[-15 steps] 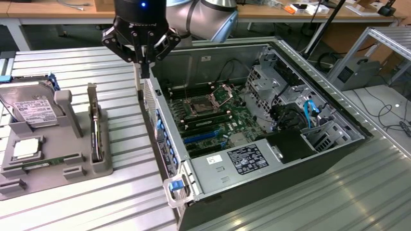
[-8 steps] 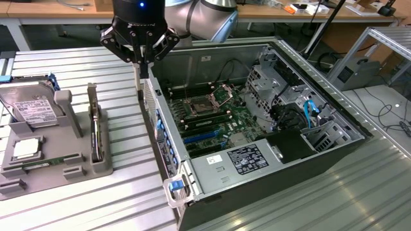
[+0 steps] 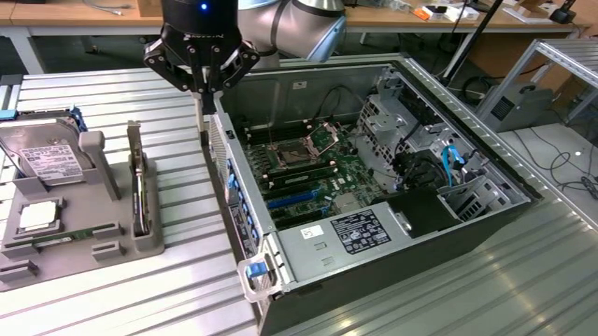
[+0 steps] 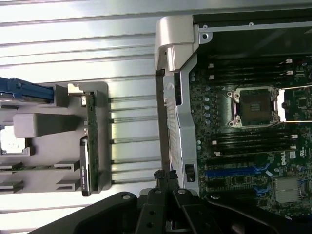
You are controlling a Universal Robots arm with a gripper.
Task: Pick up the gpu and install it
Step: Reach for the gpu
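The gripper (image 3: 204,89) hung with its fingers (image 4: 163,181) pressed tight together and nothing between them, poised right over the rear edge of the open computer case (image 3: 309,87). The gpu (image 3: 138,183) was not in its grasp. It stood on its long edge in a slot of the grey fixture (image 3: 94,210), lower than the gripper and off to its side, toward the exterior view's left, well apart from the fingertips. Its silvery bracket end pointed up. Farther out from the gripper, past the gpu, a hard drive (image 3: 38,150) leaned in the same fixture. On the gripper's other side, down inside the case, lay the motherboard (image 3: 323,175) with its processor socket (image 3: 297,152) and a blue slot (image 3: 294,198). Fixture and case both sat on a ribbed metal table (image 3: 168,294) beneath the gripper.
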